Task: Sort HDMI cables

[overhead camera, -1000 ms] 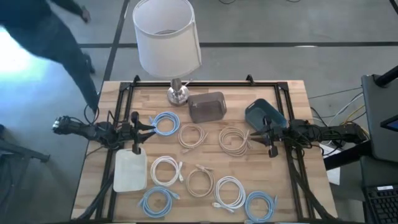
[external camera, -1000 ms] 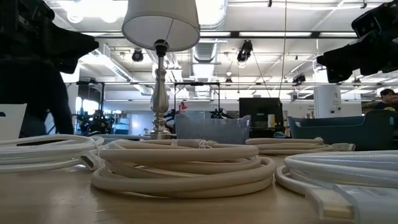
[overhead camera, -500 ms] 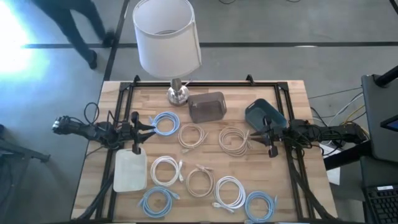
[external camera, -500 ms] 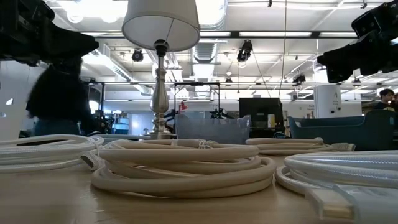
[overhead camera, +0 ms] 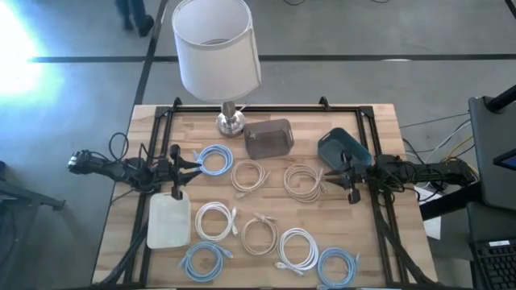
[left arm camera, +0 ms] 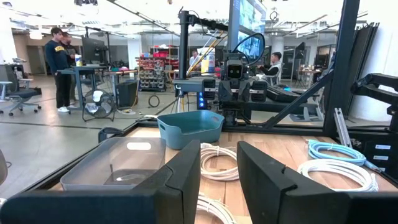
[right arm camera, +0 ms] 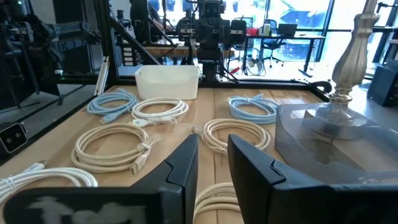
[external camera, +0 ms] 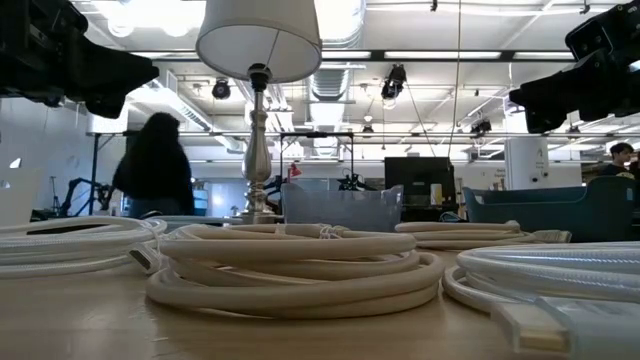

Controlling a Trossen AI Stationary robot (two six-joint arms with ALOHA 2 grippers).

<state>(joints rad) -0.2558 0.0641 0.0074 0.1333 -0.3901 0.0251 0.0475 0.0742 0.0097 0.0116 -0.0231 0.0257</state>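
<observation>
Several coiled HDMI cables lie flat on the wooden table (overhead camera: pixel 379 121). There are light blue coils (overhead camera: pixel 214 159) (overhead camera: pixel 205 260) (overhead camera: pixel 336 267), white coils (overhead camera: pixel 214 220) (overhead camera: pixel 297 247) and beige coils (overhead camera: pixel 249 175) (overhead camera: pixel 304 180) (overhead camera: pixel 260 234). My left gripper (overhead camera: pixel 196 165) (left arm camera: pixel 219 168) hovers at the table's left side, pointing right, beside the far light blue coil. It is open by a narrow gap and empty. My right gripper (overhead camera: pixel 329 179) (right arm camera: pixel 212 162) hovers at the right side, pointing left, beside the beige coil. It is also narrowly open and empty.
A white bin (overhead camera: pixel 168 221) stands at the left, a grey bin (overhead camera: pixel 268 138) at the far middle and a teal bin (overhead camera: pixel 342 147) at the far right. A lamp (overhead camera: pixel 218 48) stands at the far edge. A black frame (overhead camera: pixel 242 107) runs round the table. A person (external camera: pixel 155 165) is in the room behind.
Neither arm nor any cable has moved. A person beyond the table's far left corner has walked on through the room.
</observation>
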